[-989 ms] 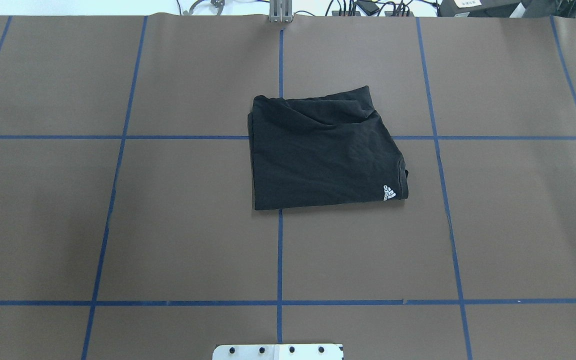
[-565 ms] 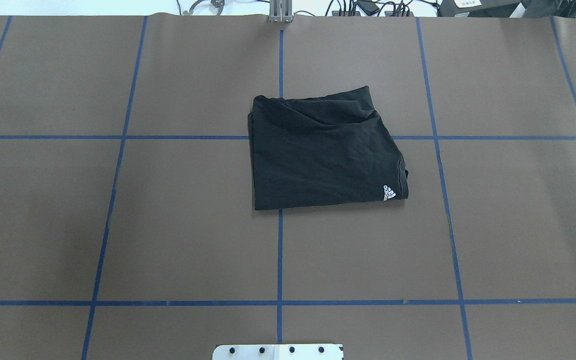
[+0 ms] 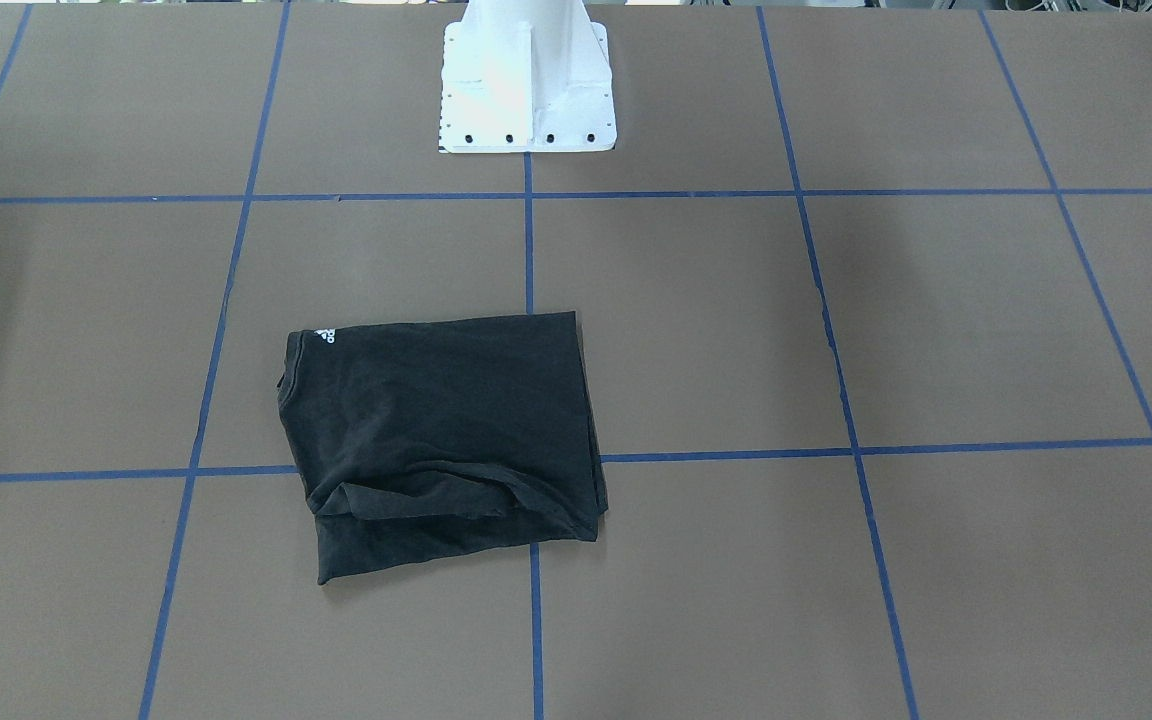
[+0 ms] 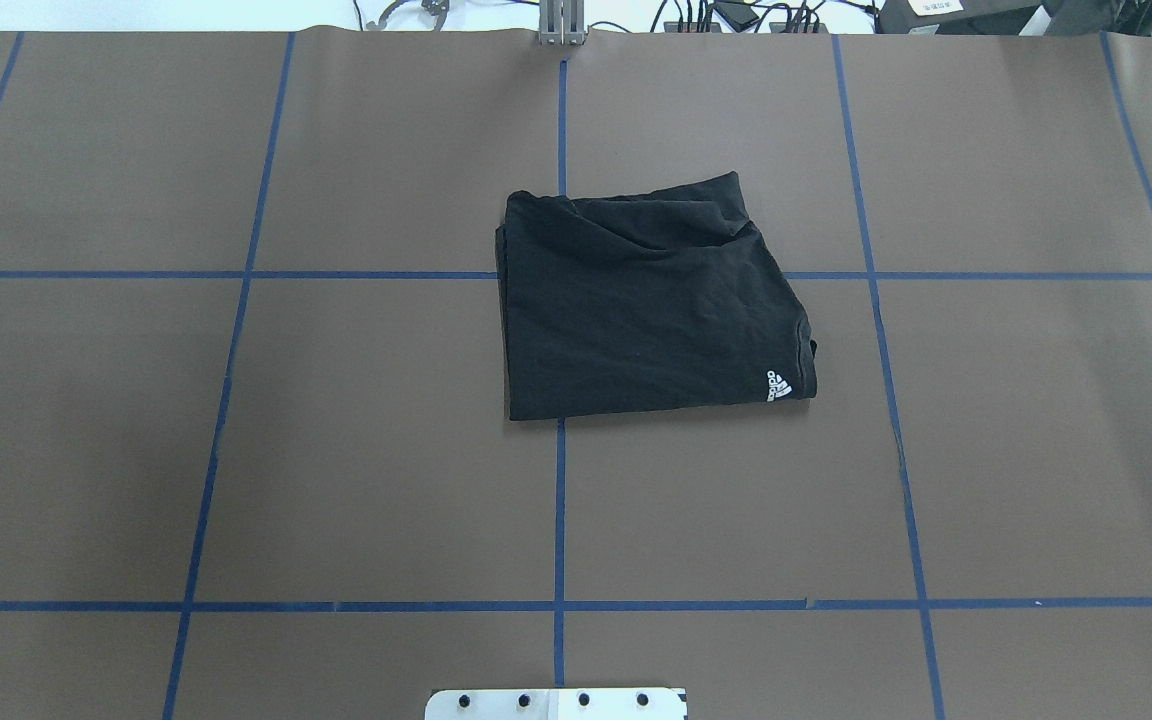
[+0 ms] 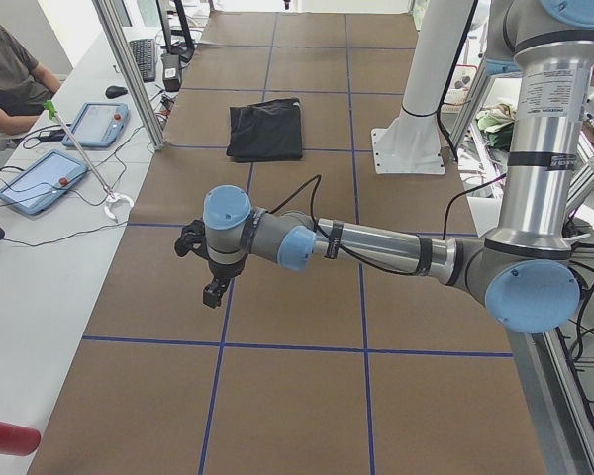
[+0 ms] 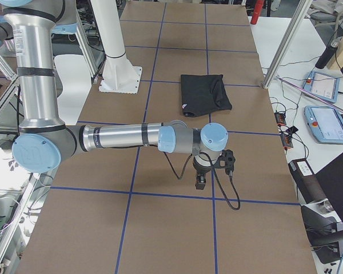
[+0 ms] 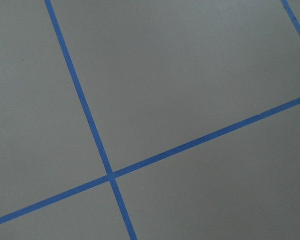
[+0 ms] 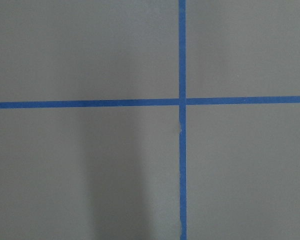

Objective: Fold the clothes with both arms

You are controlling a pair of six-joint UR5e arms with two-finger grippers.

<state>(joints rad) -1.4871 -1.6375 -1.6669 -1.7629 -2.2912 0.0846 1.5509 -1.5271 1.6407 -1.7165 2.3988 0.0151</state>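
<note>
A brown paper sheet covers the tabletop [image 4: 336,450], marked into large squares by blue tape lines [image 4: 559,500], with the white pedestal base [image 3: 526,80] bolted at the robot's edge. Along the far side of the tabletop, across from the robot, runs a white side desk [image 5: 40,257] carrying touch-screen pendants [image 5: 40,181], cables and a keyboard, and a person [image 5: 10,69] sits at it. Aluminium posts [image 5: 129,69] rise at the tabletop's edge. The black T-shirt [image 4: 636,310] lies folded into a rough rectangle, flat on the paper, over the crossing of the centre tape line and the far crosswise line, and mostly on the robot's right of centre. Its small white logo [image 4: 779,386] shows at the near right corner, and a loose fold wrinkles its far edge. The left arm [image 5: 376,247] reaches out low over the tabletop's left end, its left gripper [image 5: 214,292] pointing down above bare paper, well apart from the shirt. The right arm [image 6: 120,137] does likewise at the right end, its right gripper [image 6: 199,180] hanging over bare paper, also apart from the shirt. Whether either gripper's jaws are parted or closed cannot be told. Both wrist views show only brown paper and a tape crossing.
</note>
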